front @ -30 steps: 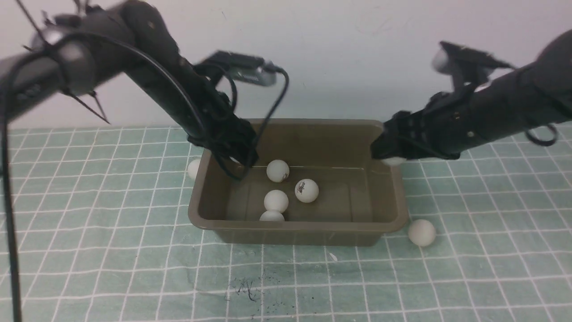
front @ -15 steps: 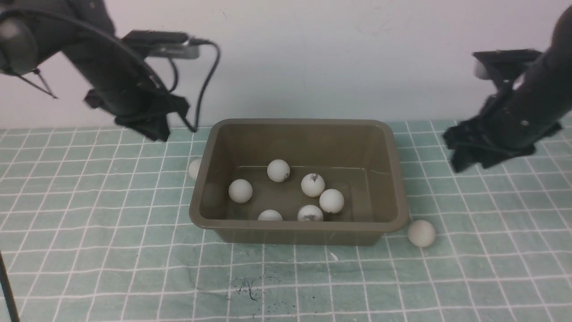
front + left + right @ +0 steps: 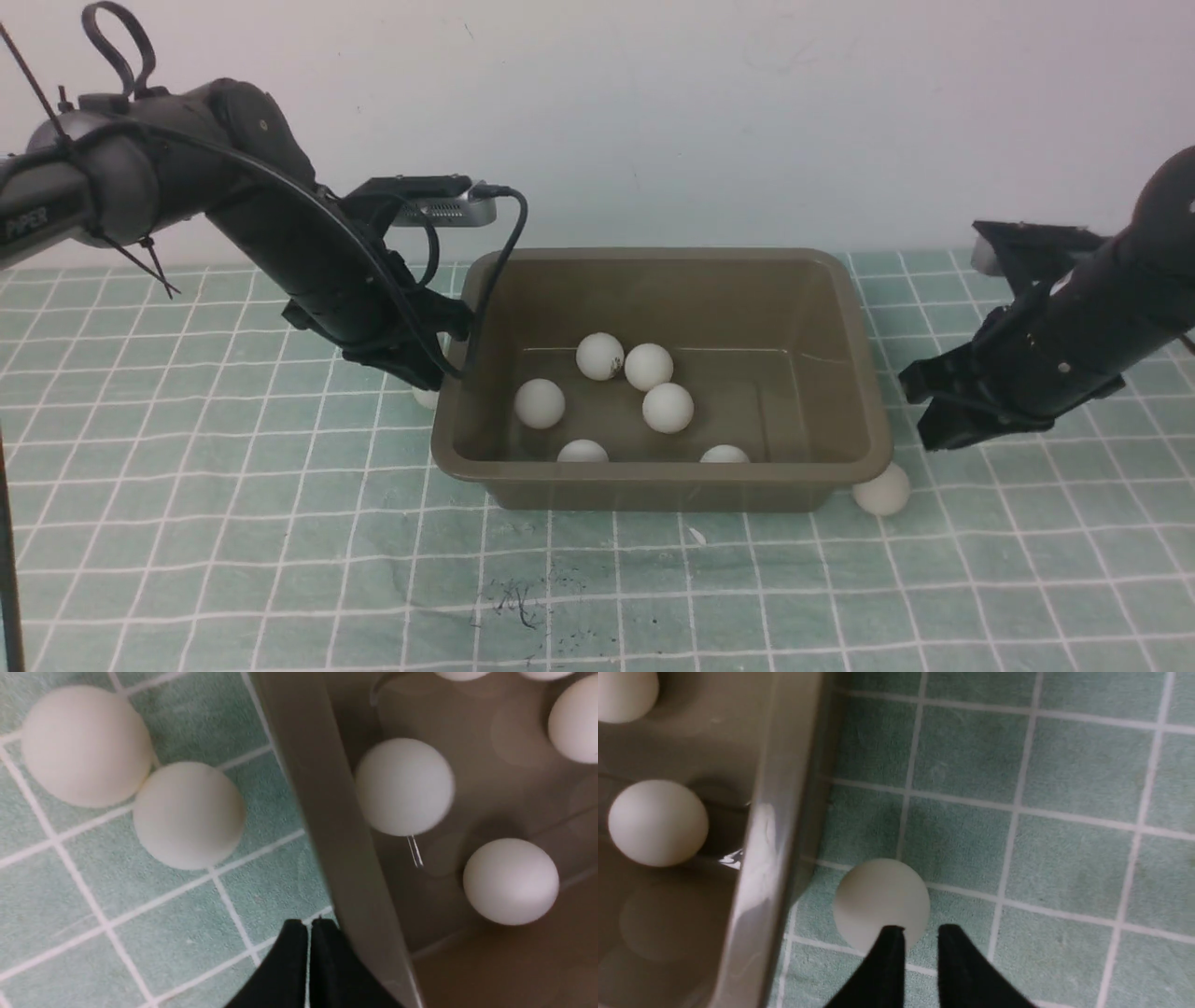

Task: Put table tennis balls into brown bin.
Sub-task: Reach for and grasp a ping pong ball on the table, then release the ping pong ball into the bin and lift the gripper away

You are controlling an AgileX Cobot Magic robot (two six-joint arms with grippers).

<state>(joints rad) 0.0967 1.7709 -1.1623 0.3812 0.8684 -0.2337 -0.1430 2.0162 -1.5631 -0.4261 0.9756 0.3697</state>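
Light Catch, Slippery Finish, at the Rim of the Brown Bin

Scattered inside and outside an olive-brown rectangular plastic bin with rounded corners (image 3: 653, 472): small matte white round table tennis balls. Counted within the walls, six; left out on the green, white-gridded table (image 3: 280, 551), two near the bin's left side, seemingly touching each other (image 3: 189, 815) (image 3: 86, 746), and one just beside its right front corner (image 3: 882, 491).

Probably very light, hollow and stiff-shelled, likely to roll at a nudge and to dent under a hard squeeze. Best taken at the widest part, from opposite sides, with gentle, even pressure; apt to squirt away if pinched high or off-centre.

Pressed together and holding nothing, near the bin's left rim: the left hand (image 3: 308, 928). Slightly parted and empty, above the table beside the right-hand ball: the right hand (image 3: 923, 929). Likely to need a wider spread before any pickup on either side.

In the way: the bin's raised rim, close to both work spots and leaving limited room for an inner finger. Also worth watching, a looping black cable (image 3: 521, 224) on the left arm, hanging across the rim and liable to snag.
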